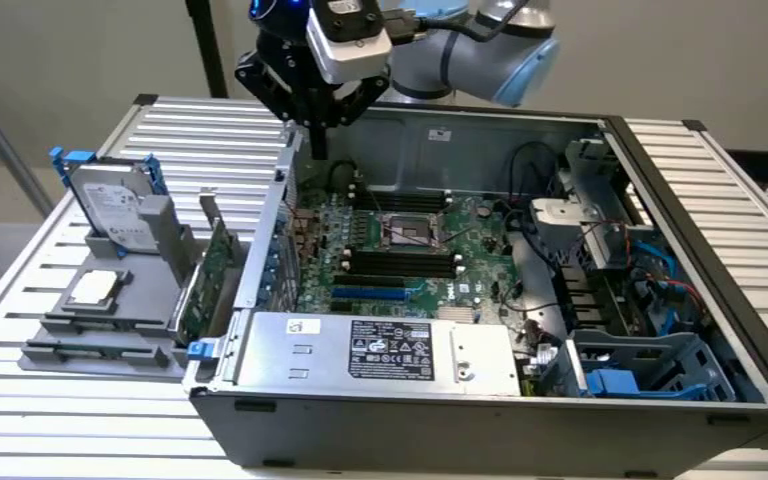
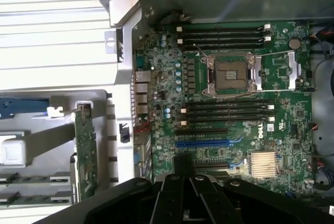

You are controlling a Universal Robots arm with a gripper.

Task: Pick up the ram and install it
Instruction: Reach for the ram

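Gripper (image 2: 183,182) sat closest to the wrist lens, fingers pressed together, holding nothing. In the exterior view it hung over the open computer case (image 1: 491,420), at 11 o'clock of the motherboard (image 1: 398,250). Ram (image 1: 97,350) lay flat on the gray fixture (image 1: 57,325) outside the case, at 8 o'clock of the motherboard, near 1 green expansion card (image 1: 204,290).

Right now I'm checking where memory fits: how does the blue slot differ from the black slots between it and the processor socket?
The blue slot is single; the black slots lie several side by side. The blue slot is shorter than the black slots. The black slots have white clips; the blue slot shows none. Both run parallel and look empty.
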